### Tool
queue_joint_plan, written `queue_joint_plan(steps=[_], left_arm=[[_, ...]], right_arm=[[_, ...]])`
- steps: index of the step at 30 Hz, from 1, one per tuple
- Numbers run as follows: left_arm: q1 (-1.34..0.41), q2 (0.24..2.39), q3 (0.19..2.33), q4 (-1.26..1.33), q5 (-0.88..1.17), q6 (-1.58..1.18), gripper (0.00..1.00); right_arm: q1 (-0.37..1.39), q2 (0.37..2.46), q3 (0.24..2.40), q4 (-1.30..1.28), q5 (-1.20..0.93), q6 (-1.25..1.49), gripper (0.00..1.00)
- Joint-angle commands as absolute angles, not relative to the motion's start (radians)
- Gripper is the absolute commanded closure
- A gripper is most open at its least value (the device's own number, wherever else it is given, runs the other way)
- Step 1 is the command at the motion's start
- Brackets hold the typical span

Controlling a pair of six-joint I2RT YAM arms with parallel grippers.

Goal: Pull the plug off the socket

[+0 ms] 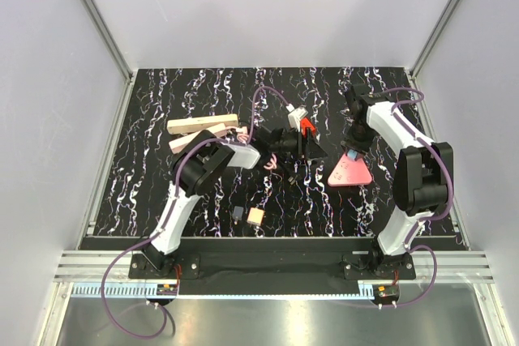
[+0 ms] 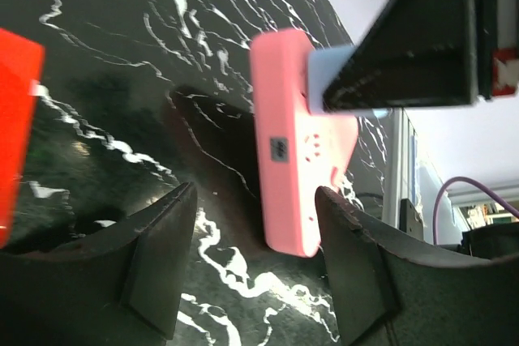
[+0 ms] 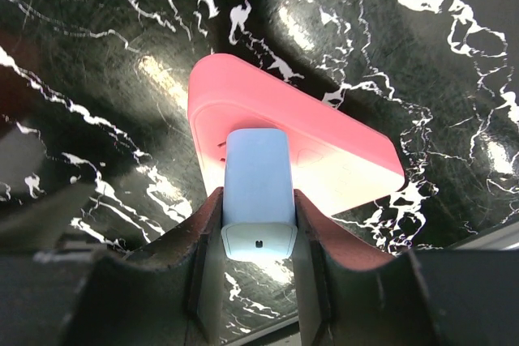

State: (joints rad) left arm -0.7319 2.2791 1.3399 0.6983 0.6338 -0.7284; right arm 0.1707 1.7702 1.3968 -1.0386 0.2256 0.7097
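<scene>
Right gripper [image 3: 257, 208] clamps the pale blue plug [image 3: 258, 188], seated in the pink socket [image 3: 324, 135] right of the table's [image 1: 162, 200] centre — grasp made, I'd say. Left gripper [image 2: 255, 273] gapes empty nearby; next up — a straight pull, socket held down.

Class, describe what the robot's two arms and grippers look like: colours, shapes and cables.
Both the left arm and right arm have white links joined by bulky black joints, on black bases. A purple cable loops along each. The left gripper and right gripper have matte black, wedge-shaped fingers. No markings are readable.
</scene>
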Motion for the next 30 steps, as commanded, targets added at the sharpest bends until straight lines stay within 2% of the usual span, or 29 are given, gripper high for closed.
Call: queue_joint_plan(steps=[1,3,4,8,12,15,21,26,30], left_arm=[[-0.746,2.310,1.371,0.773,0.676,-0.738,0.37],[-0.747,2.303,1.352,0.808,0.667,-0.745,0.41],[-0.749,2.296,1.342,0.824,0.666,-0.749,0.48],[-0.772,2.229,1.273,0.899,0.631,-0.726,0.65],[-0.817,2.186,1.265,0.876,0.586,-0.658,0.70],[-0.842,2.230,1.348,0.789,0.612,-0.641,0.74],[-0.856,2.325,1.439,0.764,0.612,-0.683,0.76],[-0.856,2.417,1.549,0.617,0.578,-0.692,0.81],[-0.856,2.450,1.560,0.597,0.557,-0.726,0.85]], right_arm=[[0.172,1.729,1.396,-1.040,0.196,0.687,1.00],[0.172,1.729,1.393,-1.039,0.196,0.689,1.00],[0.170,1.733,1.391,-1.037,0.199,0.690,1.00],[0.172,1.743,1.384,-1.026,0.186,0.699,1.00],[0.172,1.770,1.374,-1.006,0.140,0.706,1.00],[0.172,1.776,1.371,-0.993,0.115,0.706,1.00],[0.170,1.764,1.361,-0.989,0.115,0.696,1.00],[0.172,1.753,1.350,-0.983,0.098,0.690,1.00],[0.172,1.738,1.358,-0.985,0.101,0.687,1.00]])
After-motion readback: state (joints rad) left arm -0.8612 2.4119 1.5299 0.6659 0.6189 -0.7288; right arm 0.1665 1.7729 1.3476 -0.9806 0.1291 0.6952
